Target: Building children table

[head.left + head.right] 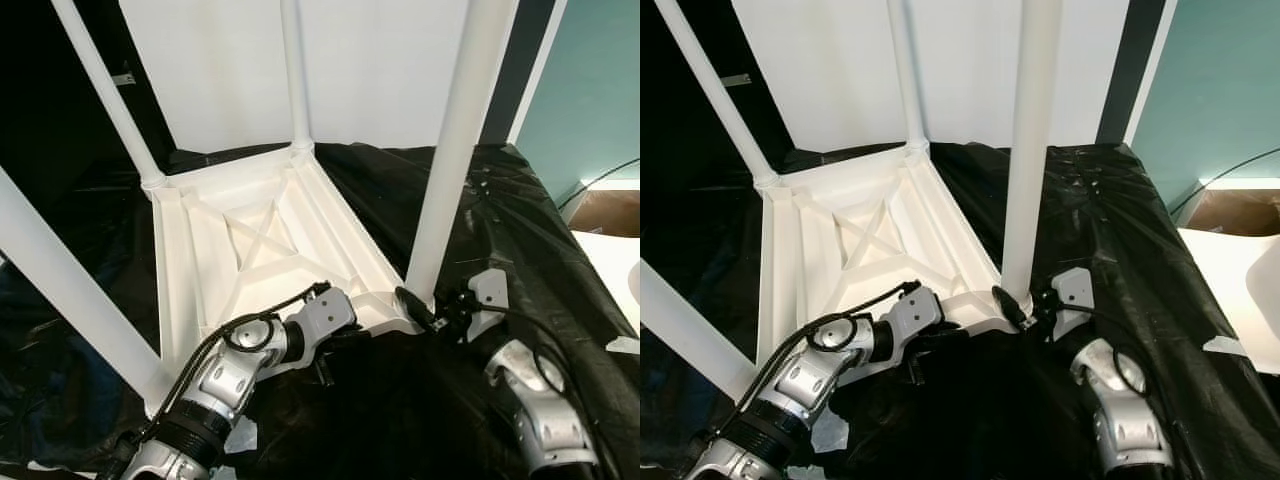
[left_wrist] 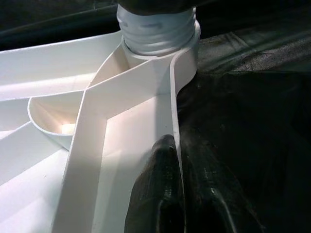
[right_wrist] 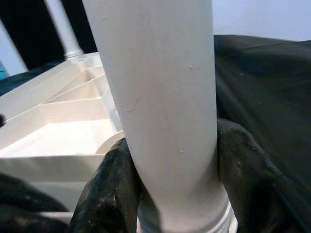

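White moulded plastic, the upturned children's table (image 1: 270, 250) lies on black sheeting, light, stiff and slick, best held where the right claw (image 3: 170, 189) clasps its near-right leg (image 1: 455, 150) low and the left claw (image 2: 177, 189) pinches the rim.

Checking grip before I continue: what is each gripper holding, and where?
Right gripper clamps the near table leg just above its base. Left gripper pinches the tabletop's rim beside that corner.
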Available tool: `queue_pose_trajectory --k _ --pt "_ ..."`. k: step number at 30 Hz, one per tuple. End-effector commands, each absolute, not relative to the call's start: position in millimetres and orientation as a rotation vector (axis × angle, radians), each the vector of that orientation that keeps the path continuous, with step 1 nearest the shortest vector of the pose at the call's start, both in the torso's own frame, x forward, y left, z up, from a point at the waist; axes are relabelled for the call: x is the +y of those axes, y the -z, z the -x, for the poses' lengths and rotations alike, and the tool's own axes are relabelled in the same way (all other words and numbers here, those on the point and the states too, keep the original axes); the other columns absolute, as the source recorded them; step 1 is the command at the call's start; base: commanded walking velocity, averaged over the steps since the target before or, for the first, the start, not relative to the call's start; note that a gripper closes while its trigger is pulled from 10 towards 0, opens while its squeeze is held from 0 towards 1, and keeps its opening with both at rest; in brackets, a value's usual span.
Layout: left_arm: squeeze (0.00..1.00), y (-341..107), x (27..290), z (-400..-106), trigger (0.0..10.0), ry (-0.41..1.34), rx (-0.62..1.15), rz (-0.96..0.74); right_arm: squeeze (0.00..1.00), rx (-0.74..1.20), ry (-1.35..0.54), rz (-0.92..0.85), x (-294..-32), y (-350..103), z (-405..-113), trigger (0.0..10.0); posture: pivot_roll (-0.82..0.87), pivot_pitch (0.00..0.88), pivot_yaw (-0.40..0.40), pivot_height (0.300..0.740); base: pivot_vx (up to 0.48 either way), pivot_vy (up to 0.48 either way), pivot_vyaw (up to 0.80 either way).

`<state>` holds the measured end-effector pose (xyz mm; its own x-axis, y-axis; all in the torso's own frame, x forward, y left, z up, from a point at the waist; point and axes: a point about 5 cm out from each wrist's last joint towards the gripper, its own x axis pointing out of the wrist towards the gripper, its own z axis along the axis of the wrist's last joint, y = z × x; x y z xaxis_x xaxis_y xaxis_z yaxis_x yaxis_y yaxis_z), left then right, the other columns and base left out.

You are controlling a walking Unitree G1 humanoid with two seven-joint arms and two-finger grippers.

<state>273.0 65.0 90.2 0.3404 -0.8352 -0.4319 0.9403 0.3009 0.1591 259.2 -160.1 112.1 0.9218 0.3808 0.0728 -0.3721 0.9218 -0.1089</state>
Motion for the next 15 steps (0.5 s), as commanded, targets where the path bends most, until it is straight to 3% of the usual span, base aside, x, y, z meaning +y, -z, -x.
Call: queue_pose_trajectory --k 1,4,5,6,8,9,13,14,15 --pt "0.00 -42 88 -254 10.0 1.130 0.549 -0.403 0.00 -0.092 -0.180 0.136 -188 -115 -261 0.0 0.02 0.000 0.017 0.740 0.000 0.000 0.00" --pt "0.00 -43 88 -256 10.0 1.137 0.548 -0.413 0.00 -0.068 -0.158 0.143 -189 -115 -260 0.0 0.01 0.000 0.029 0.740 0.000 0.000 0.00" --pt "0.00 -44 89 -258 10.0 1.135 0.546 -0.417 0.00 -0.057 -0.189 0.149 -185 -114 -259 0.7 0.01 0.000 0.029 0.740 0.000 0.000 0.00" --pt "0.00 -45 89 -259 10.0 1.134 0.544 -0.419 1.00 -0.051 -0.261 0.140 -178 -114 -258 8.1 0.01 0.000 0.029 0.740 0.000 0.000 0.00" --pt "0.00 -45 89 -259 10.0 1.133 0.543 -0.420 1.00 -0.049 -0.309 0.133 -172 -113 -257 8.1 0.01 0.000 0.029 0.740 0.000 0.000 0.00" --pt "0.00 -45 88 -260 10.0 1.133 0.543 -0.420 1.00 -0.042 -0.384 0.123 -165 -112 -256 10.0 0.01 0.000 0.031 0.740 0.000 0.000 0.00" --pt "0.00 -45 87 -260 10.0 1.136 0.543 -0.420 1.00 0.003 -0.570 0.165 -156 -109 -263 10.0 0.00 0.000 0.033 0.740 0.000 0.000 0.00" --pt "0.00 -45 86 -259 10.0 1.137 0.543 -0.419 0.00 0.021 -0.633 0.183 -155 -109 -266 10.0 0.00 0.000 0.033 0.740 0.000 0.000 0.00" --pt "0.00 -44 85 -259 10.0 1.139 0.544 -0.417 0.00 0.032 -0.730 0.212 -158 -112 -272 10.0 -0.01 0.000 0.032 0.740 0.000 0.000 0.00"
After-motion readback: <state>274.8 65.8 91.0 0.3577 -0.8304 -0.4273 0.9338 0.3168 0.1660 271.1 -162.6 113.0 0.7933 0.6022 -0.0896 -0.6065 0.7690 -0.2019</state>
